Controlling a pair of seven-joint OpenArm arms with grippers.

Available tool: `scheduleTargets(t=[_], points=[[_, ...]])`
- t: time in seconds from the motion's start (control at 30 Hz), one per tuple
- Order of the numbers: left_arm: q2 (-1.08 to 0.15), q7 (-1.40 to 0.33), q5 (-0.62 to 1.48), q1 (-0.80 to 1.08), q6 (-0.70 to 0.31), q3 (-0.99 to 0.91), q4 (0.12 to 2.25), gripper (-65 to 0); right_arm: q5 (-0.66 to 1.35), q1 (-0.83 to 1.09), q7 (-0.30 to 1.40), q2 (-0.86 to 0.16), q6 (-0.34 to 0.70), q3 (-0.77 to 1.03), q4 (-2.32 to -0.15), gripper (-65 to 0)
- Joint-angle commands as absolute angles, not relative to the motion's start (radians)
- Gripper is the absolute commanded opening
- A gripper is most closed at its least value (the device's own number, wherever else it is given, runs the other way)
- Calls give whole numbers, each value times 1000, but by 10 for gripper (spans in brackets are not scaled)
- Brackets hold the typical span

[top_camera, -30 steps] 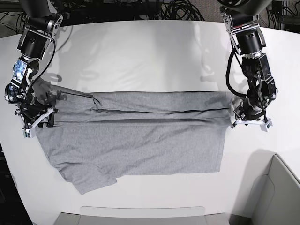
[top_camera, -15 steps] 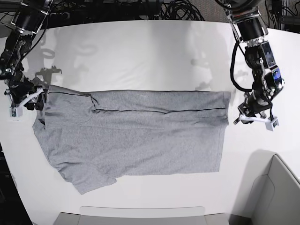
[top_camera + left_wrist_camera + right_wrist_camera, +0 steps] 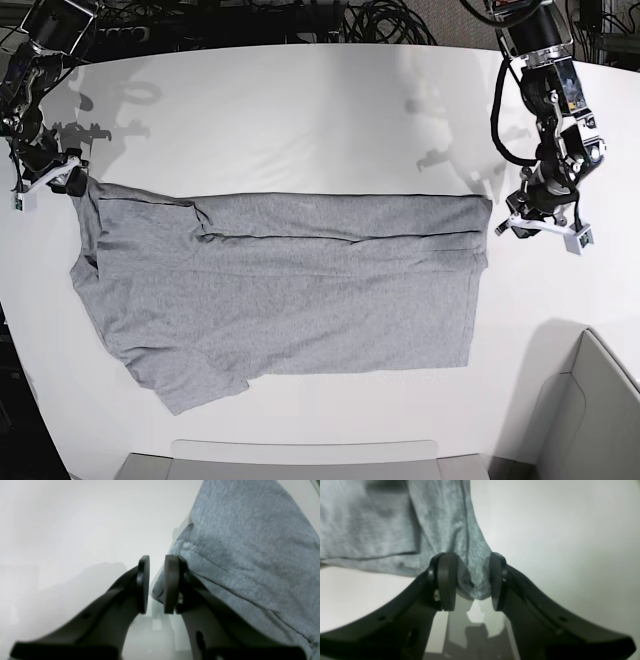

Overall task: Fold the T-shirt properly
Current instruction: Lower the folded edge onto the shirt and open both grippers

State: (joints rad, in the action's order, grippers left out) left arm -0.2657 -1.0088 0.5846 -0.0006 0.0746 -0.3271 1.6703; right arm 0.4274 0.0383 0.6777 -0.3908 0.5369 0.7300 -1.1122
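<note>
T-shirt (image 3: 280,285) of heather-grey knit lies spread flat across our white bench (image 3: 300,110), its far long edge folded over into a narrow band, one sleeve splayed near the front. We cannot see any print; only plain cloth faces up. Our right hand (image 3: 472,580) stands spread, a bunched corner of cloth between its black rounded pads, though whether they pinch it we cannot tell. Our left hand (image 3: 156,585) is parted narrowly with nothing between, just beside the hem. Since a second ago our left hand has drawn outward off the folded band.
</note>
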Motion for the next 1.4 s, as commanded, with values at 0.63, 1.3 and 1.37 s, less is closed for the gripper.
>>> scheduleTargets(t=[0.63,1.3,1.37], points=[[-360,-972,934,-10,61,-329,1428,-497,421,41,671,-426,550,728,-1073,-427],[-308,-961,938,5,-7,-254,1431,-497,421,41,673,-421,552,728,-1073,-427],[-305,-960,938,4,-7,-255,1431,-497,420,42,673,-421,552,728,-1073,-427]])
